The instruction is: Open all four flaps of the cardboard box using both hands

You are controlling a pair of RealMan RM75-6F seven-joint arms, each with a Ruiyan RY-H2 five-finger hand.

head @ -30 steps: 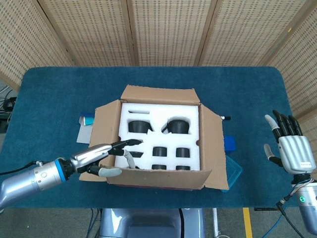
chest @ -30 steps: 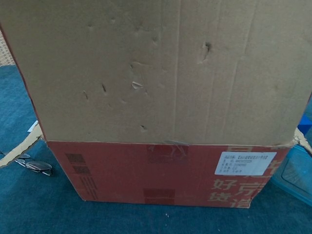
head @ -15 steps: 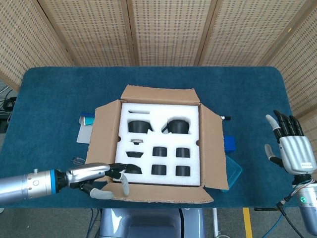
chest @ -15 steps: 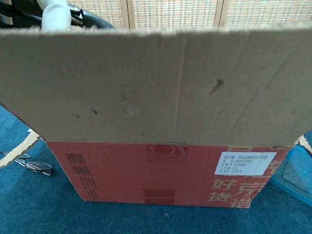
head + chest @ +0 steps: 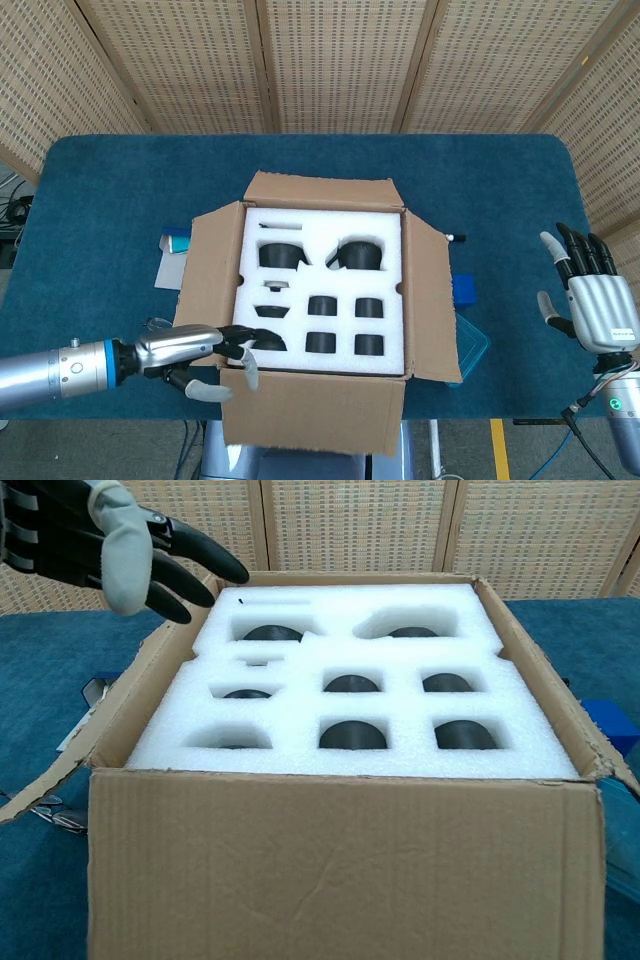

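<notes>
The left hand (image 5: 200, 352) hovers at the near left corner of the cardboard box (image 5: 320, 300), fingers loosely spread and pointing toward the foam; it holds nothing, and whether its fingertips brush the box edge cannot be told. In the chest view the same hand (image 5: 90, 535) hangs over the box's left rim with its thumb lowered. The box sits in the middle of the blue worktop (image 5: 100, 190), and all four flaps are open: the left flap (image 5: 205, 270) leans outward, the far flap (image 5: 320, 190) is folded outward behind the box, the right flap (image 5: 435, 300) slopes out, and the near flap (image 5: 310, 410) hangs down over the front of the box. Inside lies white foam (image 5: 325, 290) with dark rounded pieces set in its pockets. Left of the box a small blue-capped item (image 5: 177, 241) rests on a sheet of paper; right of the box a blue block (image 5: 463, 288) and a clear blue tray (image 5: 470, 345) lie just beside it. Far right of the box, the right hand (image 5: 590, 300) is held upright, fingers spread, empty. Perforated wooden panels (image 5: 330, 60) stand behind the worktop. Half a second ago the near flap was still raised; now it has dropped, and the left hand has barely shifted.
</notes>
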